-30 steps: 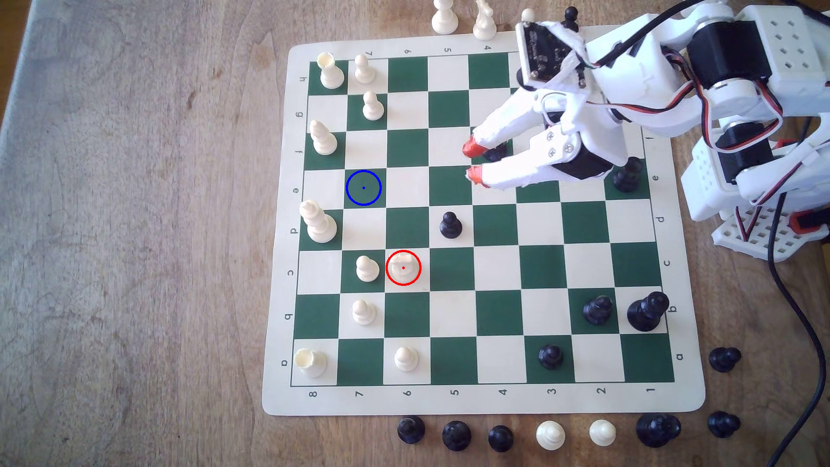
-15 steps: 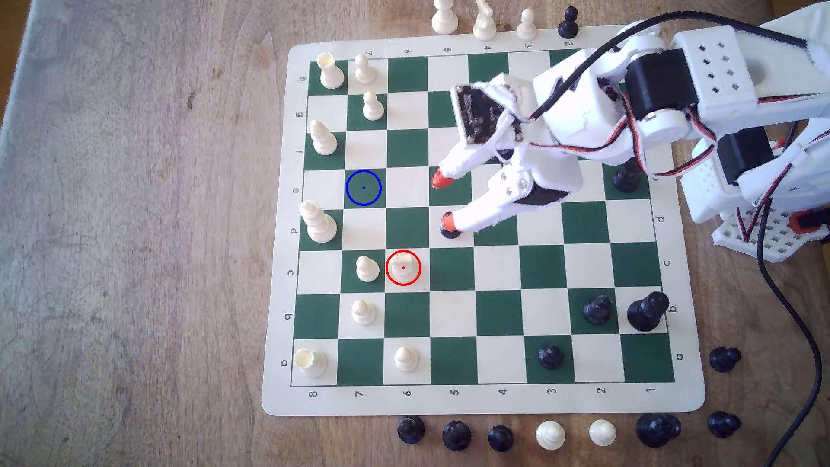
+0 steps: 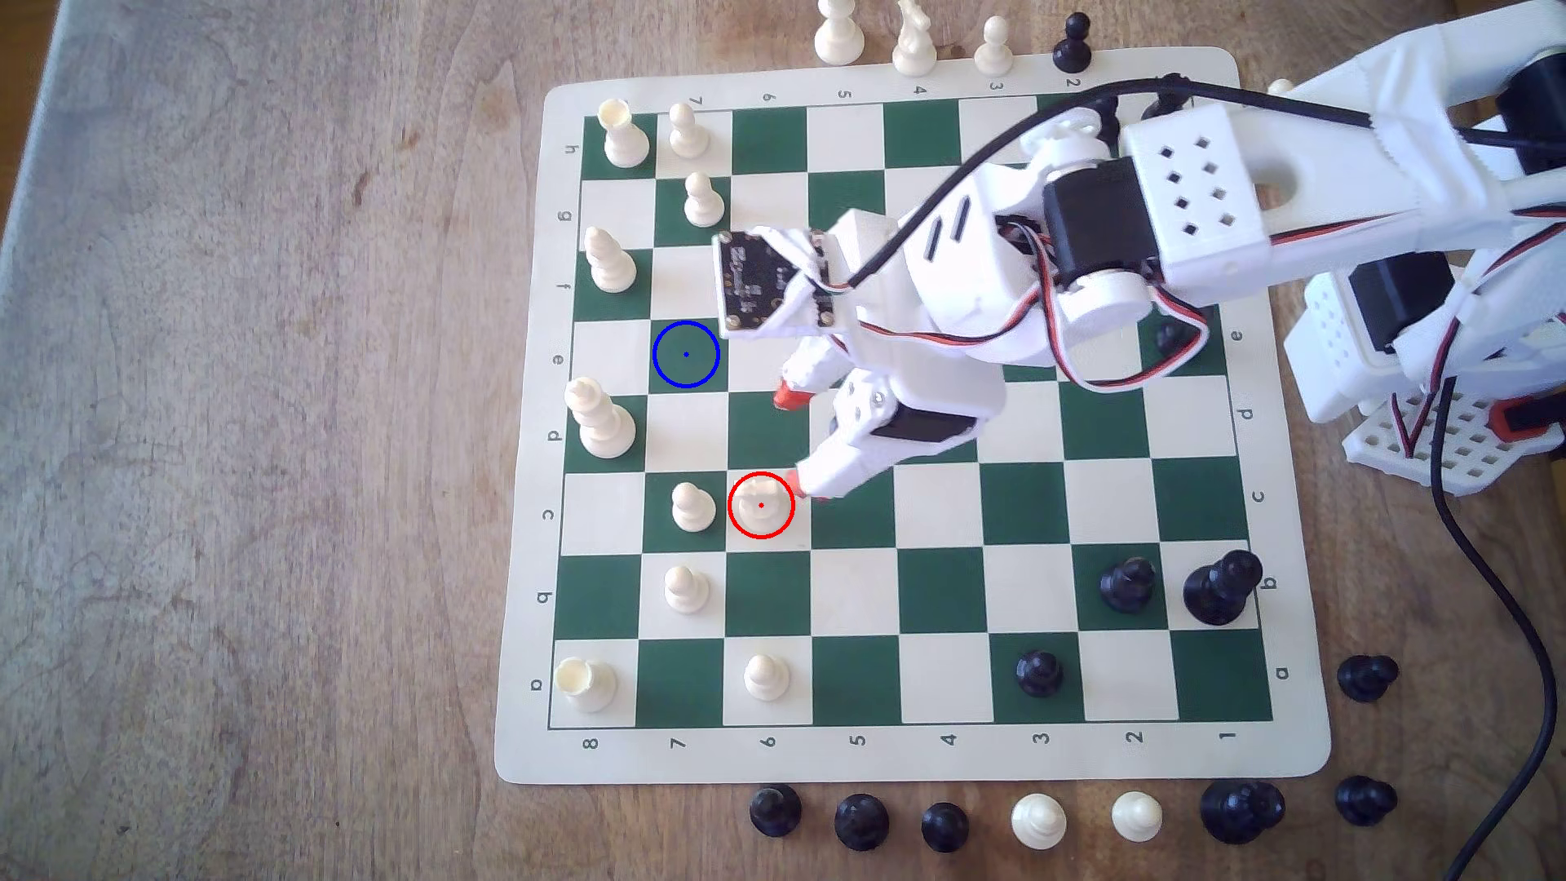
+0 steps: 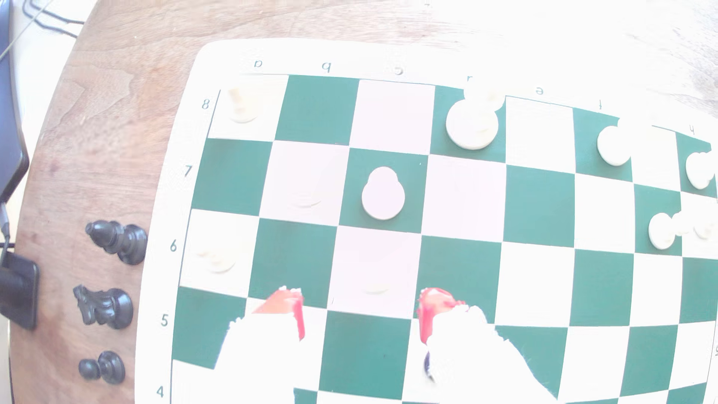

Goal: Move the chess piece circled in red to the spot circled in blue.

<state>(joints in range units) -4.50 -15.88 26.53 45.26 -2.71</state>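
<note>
Closest to your wrist cam you've got the gripper (image 4: pixel 361 310) with its two red-tipped fingers (image 4: pixel 289 305) spread wide apart and nothing between them, hanging over the green and cream chessboard (image 4: pixel 540 206). Just past the tips sits the cream square at c6, and the cream-white knight (image 4: pixel 375 285) on it is so washed out by glare you can barely make out its edge. One square further on, a cream pawn (image 4: pixel 382 194) stands on the dark c7 square, and beyond that a taller cream piece (image 4: pixel 472 122) sits on d8 at the board's far rim.

From the exterior view, your gripper (image 3: pixel 792 440) is open above the board (image 3: pixel 941 754), one red tip just touching the red ring's edge on the exterior view's right of the knight (image 3: pixel 761 501), the other tip well up near the e6/d6 line. The knight stands upright inside the red circle on c6, with the cream pawn (image 3: pixel 692 506) just beside it on the exterior view's left. The blue-ringed dark green square (image 3: pixel 685 354) at e7 is bare, two ranks up the picture from that pawn, and the wrist camera board hangs right next to it. A cream bishop-like piece (image 3: pixel 602 419) stands on d8, near the blue ring's lower left
</note>
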